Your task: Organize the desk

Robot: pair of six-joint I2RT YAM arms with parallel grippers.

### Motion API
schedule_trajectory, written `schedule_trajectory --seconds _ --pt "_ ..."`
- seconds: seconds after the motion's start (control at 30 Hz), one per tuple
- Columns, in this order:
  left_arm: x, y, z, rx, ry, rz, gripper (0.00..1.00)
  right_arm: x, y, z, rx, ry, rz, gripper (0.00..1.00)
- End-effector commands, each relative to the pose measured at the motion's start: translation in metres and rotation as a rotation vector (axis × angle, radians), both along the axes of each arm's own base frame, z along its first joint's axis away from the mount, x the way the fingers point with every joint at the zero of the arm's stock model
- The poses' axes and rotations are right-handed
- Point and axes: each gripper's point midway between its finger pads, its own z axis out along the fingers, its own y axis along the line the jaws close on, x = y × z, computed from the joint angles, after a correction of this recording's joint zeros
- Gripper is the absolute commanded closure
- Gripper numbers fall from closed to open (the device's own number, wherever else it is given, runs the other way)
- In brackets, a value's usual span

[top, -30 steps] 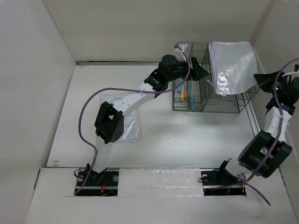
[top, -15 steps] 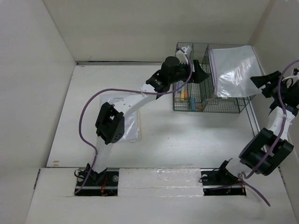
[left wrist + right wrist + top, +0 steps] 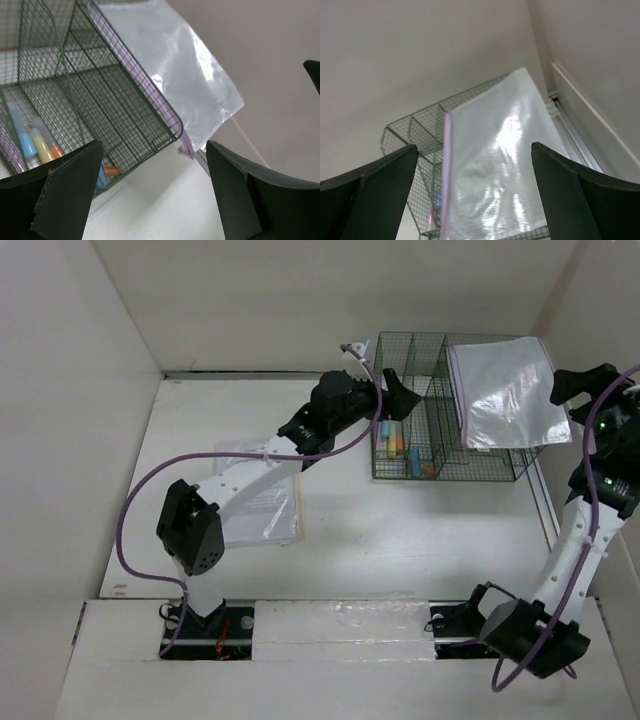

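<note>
The white desk (image 3: 420, 530) carries a green wire rack (image 3: 440, 455) at the back right. A clear mesh pouch (image 3: 505, 390) with a purple zip edge lies across the rack's right half. My right gripper (image 3: 578, 385) hovers just off the pouch's right edge, open and empty. In the right wrist view the pouch (image 3: 505, 170) shows beyond the spread fingers (image 3: 370, 195). My left gripper (image 3: 397, 398) hangs open over the rack's left end, and its wrist view shows the rack (image 3: 100, 100), the pouch (image 3: 185, 85) and bare desk between its fingers (image 3: 65, 190).
Coloured markers (image 3: 395, 440) lie in the rack's left compartment, also seen as markers (image 3: 35, 142) from the left wrist. A stack of papers (image 3: 265, 505) lies on the desk under the left arm. White walls close in the desk on three sides.
The right gripper opened and let go of the pouch, which settled flatter on the rack; the right arm drew back and up. The left gripper shifted a little left, its elbow swinging left.
</note>
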Motion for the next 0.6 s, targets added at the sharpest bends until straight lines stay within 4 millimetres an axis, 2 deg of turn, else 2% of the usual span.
schedule_trajectory --seconds 0.0,0.03,0.07,0.1,0.13,0.17,0.2,0.23,0.27,0.3,0.33,0.37,0.4,0.43,0.47,0.5,0.53,0.57 --pt "-0.007 0.036 0.063 -0.122 -0.114 0.094 0.21 -0.008 0.031 0.027 -0.101 -0.039 0.006 0.0" --pt "-0.005 0.045 0.056 -0.116 -0.107 0.119 0.23 -0.007 0.036 0.025 -0.108 -0.04 0.002 0.0" --pt "-0.011 0.057 0.073 -0.148 -0.13 0.143 0.24 -0.005 0.056 0.024 -0.113 -0.043 0.05 0.02" --pt "-0.011 0.066 0.077 -0.157 -0.137 0.158 0.25 -0.011 0.071 0.028 -0.129 -0.066 0.084 0.07" --pt "-0.01 0.076 0.072 -0.158 -0.13 0.205 0.27 -0.011 0.088 0.026 -0.134 -0.079 0.141 0.33" --pt "-0.018 0.089 0.088 -0.181 -0.154 0.228 0.28 -0.007 0.122 0.015 -0.13 -0.088 0.249 0.54" --pt "-0.021 0.098 0.09 -0.185 -0.159 0.253 0.28 -0.01 0.144 0.013 -0.134 -0.101 0.312 0.74" --pt "-0.019 0.109 0.077 -0.173 -0.147 0.305 0.29 -0.009 0.164 0.006 -0.135 -0.099 0.363 0.94" --pt "-0.029 0.123 0.078 -0.18 -0.15 0.327 0.29 -0.008 0.21 -0.011 -0.148 -0.083 0.475 1.0" --pt "-0.03 0.133 0.088 -0.199 -0.161 0.359 0.29 -0.015 0.242 -0.022 -0.167 -0.071 0.575 1.0" --pt "-0.027 0.147 0.07 -0.174 -0.139 0.429 0.29 -0.01 0.259 -0.038 -0.172 -0.034 0.57 1.0" --pt "-0.035 0.161 0.077 -0.192 -0.149 0.457 0.29 -0.011 0.282 -0.053 -0.187 -0.001 0.608 1.0" --pt "-0.034 0.168 0.06 -0.166 -0.129 0.493 0.29 -0.027 0.328 -0.076 -0.206 0.042 0.72 1.0" --pt "-0.031 0.182 0.054 -0.149 -0.116 0.562 0.29 -0.019 0.349 -0.096 -0.219 0.076 0.739 0.97" --pt "-0.031 0.189 0.048 -0.139 -0.102 0.59 0.29 -0.02 0.37 -0.106 -0.223 0.084 0.784 0.95" --pt "-0.024 0.201 0.035 -0.116 -0.08 0.631 0.29 -0.03 0.397 -0.123 -0.215 0.121 0.856 0.92" --pt "-0.022 0.205 0.023 -0.096 -0.049 0.631 0.3 -0.035 0.415 -0.135 -0.21 0.146 0.911 0.82" --pt "-0.021 0.211 0.016 -0.099 -0.032 0.635 0.3 -0.031 0.438 -0.154 -0.211 0.163 0.955 0.75"
